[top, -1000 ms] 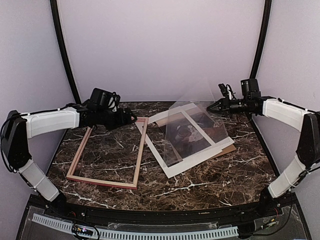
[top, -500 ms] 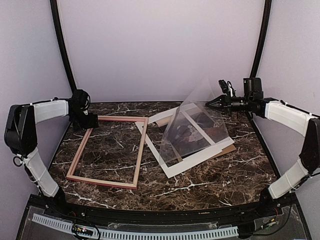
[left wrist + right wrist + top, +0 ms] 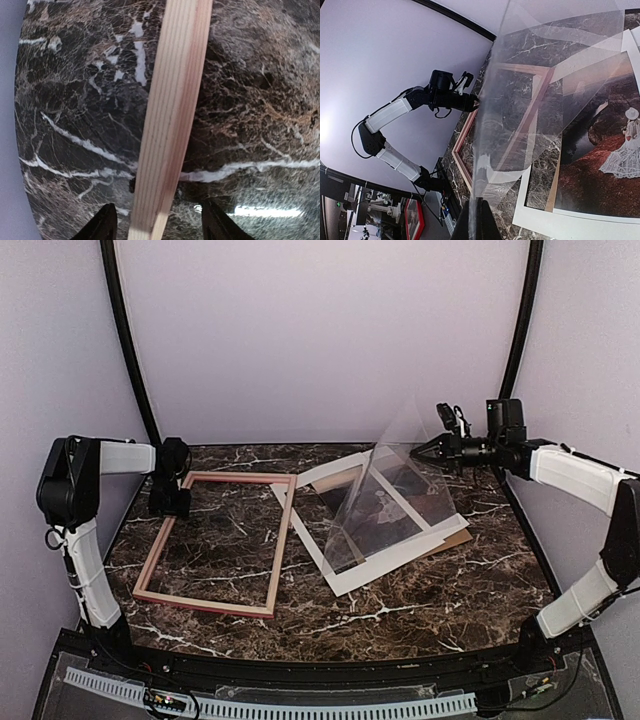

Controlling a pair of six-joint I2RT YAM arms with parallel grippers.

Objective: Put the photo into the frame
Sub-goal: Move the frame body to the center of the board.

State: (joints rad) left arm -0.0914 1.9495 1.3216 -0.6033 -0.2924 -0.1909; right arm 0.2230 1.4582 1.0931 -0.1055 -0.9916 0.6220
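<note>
The frame (image 3: 282, 540) lies flat on the left of the marble table. My left gripper (image 3: 170, 504) is down astride its left bar near the far left corner. In the left wrist view the frame's pale wood bar (image 3: 172, 115) runs between the open fingers (image 3: 103, 226) of my left gripper (image 3: 159, 227). The photo (image 3: 385, 508) lies flat right of centre inside a wide white border. My right gripper (image 3: 418, 452) is shut on the far edge of a clear sheet (image 3: 390, 475) and holds it tilted steeply above the photo. The right wrist view shows my right gripper (image 3: 479, 220), the sheet (image 3: 530, 100) and the photo (image 3: 615, 155).
A brown backing board (image 3: 458, 537) pokes out from under the photo's right side. The white border's near corner (image 3: 345, 582) lies close to the frame's right bar. Purple walls and black poles (image 3: 125, 340) enclose the table.
My left arm has pulled back from over the frame's far bar to its far left corner. My right gripper has lifted the clear sheet to a steeper tilt.
</note>
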